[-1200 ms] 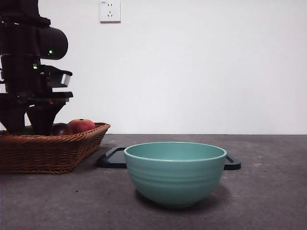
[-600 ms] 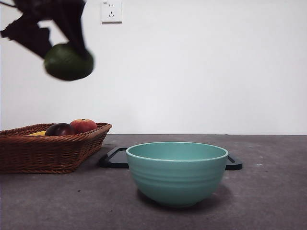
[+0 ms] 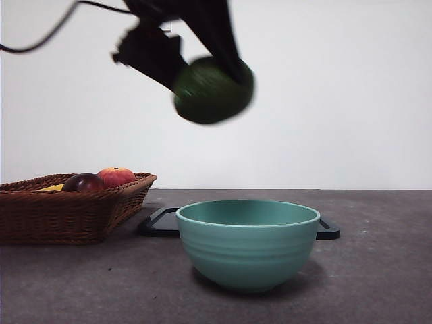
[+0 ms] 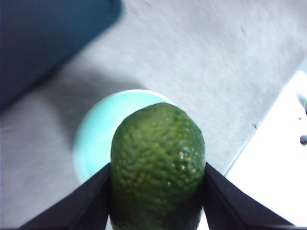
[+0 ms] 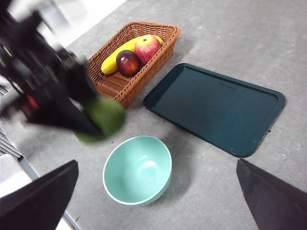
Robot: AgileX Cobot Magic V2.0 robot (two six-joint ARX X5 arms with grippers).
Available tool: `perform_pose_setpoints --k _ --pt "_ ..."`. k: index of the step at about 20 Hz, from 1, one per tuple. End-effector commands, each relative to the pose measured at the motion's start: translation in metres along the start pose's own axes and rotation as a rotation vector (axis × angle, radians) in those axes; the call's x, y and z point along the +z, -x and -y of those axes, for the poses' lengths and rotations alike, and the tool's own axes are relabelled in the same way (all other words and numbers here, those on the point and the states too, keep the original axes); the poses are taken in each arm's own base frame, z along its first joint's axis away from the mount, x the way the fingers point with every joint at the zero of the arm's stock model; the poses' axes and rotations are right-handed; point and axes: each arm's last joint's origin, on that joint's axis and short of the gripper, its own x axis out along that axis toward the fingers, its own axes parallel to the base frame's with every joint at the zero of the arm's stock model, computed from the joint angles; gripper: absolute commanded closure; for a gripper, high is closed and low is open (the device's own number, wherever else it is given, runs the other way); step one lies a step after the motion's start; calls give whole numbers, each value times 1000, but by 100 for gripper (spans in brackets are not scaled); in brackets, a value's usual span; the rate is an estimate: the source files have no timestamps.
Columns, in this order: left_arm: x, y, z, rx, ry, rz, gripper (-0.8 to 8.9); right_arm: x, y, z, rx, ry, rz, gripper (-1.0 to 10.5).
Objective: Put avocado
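My left gripper (image 3: 212, 84) is shut on the avocado (image 3: 213, 91), a dark green bumpy oval fruit, and holds it high in the air above the left side of the teal bowl (image 3: 248, 241). In the left wrist view the avocado (image 4: 157, 167) sits between the two black jaws, with the bowl (image 4: 96, 139) below it. The right wrist view shows the avocado (image 5: 103, 119) blurred beside the bowl (image 5: 138, 169). My right gripper (image 5: 153, 211) is open and empty, high above the table.
A wicker basket (image 3: 67, 212) at the left holds a maroon fruit (image 3: 84, 182), a red-orange fruit (image 3: 117, 177) and a banana (image 5: 117, 53). A dark tray (image 5: 216, 108) lies flat behind the bowl.
My left gripper has lifted the avocado out of the basket and carried it to the right, from above the basket to above the bowl's left side.
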Motion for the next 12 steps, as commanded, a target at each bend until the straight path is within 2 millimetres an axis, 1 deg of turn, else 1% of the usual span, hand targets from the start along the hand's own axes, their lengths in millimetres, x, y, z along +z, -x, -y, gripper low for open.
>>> perform_pose_setpoints --k 1,3,5,7,9,12 --pt "6 -30 7 -23 -22 -41 663 3 1 -1 6 5 10 388" --pt "6 -55 10 -13 -36 -83 663 3 1 -1 6 5 10 388" --pt "4 -75 8 47 -45 -126 663 3 1 -1 7 4 10 388" --pt "2 -91 6 84 -68 -160 663 3 1 -1 7 5 10 388" --pt "-1 -104 2 124 -70 -192 663 3 1 -1 7 5 10 388" --pt "-5 -118 0 127 -63 -241 662 3 1 -1 6 5 10 388"
